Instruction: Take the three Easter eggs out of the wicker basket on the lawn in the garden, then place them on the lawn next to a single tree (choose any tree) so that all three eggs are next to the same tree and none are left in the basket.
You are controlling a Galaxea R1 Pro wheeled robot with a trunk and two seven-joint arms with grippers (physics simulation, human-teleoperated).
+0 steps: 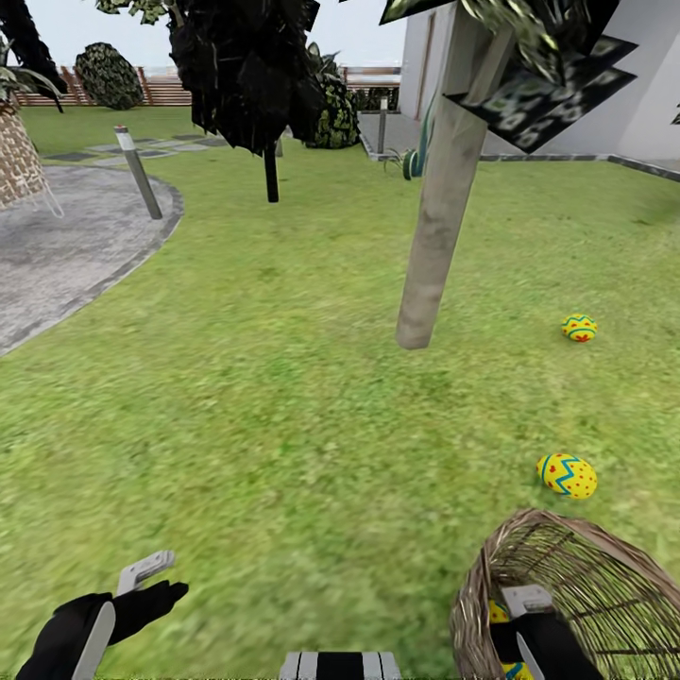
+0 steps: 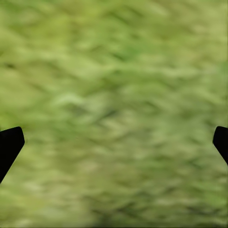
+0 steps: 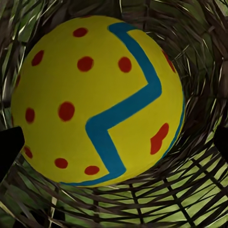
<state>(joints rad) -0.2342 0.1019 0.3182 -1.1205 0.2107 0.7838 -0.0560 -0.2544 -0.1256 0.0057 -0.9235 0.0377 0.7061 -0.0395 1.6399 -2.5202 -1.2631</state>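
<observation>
Easter eggs lie in two places. Two rest on the lawn (image 1: 283,397) to the right of the tree (image 1: 436,227): the farther egg (image 1: 579,327) lies near the foot of the pale trunk, and the nearer egg (image 1: 567,475) sits just beyond the rim of the wicker basket (image 1: 576,557), apart from it. The third egg (image 3: 97,99) is down inside the basket, its yellow shell with blue zigzag and red dots resting against the woven wall in the right wrist view.

The right gripper (image 1: 527,619) reaches down into the basket, directly over that egg. Its fingers (image 3: 9,145) are spread wide, one dark tip on either side of the egg and clear of it, grasping nothing.

The left gripper (image 1: 142,590) hangs low over bare grass at the robot's left, well apart from the basket. Its fingers (image 2: 9,145) are likewise released, with blurred turf between the tips.

Farther off, a grey paved area (image 1: 66,246) with a short post (image 1: 139,172) lies to the left
</observation>
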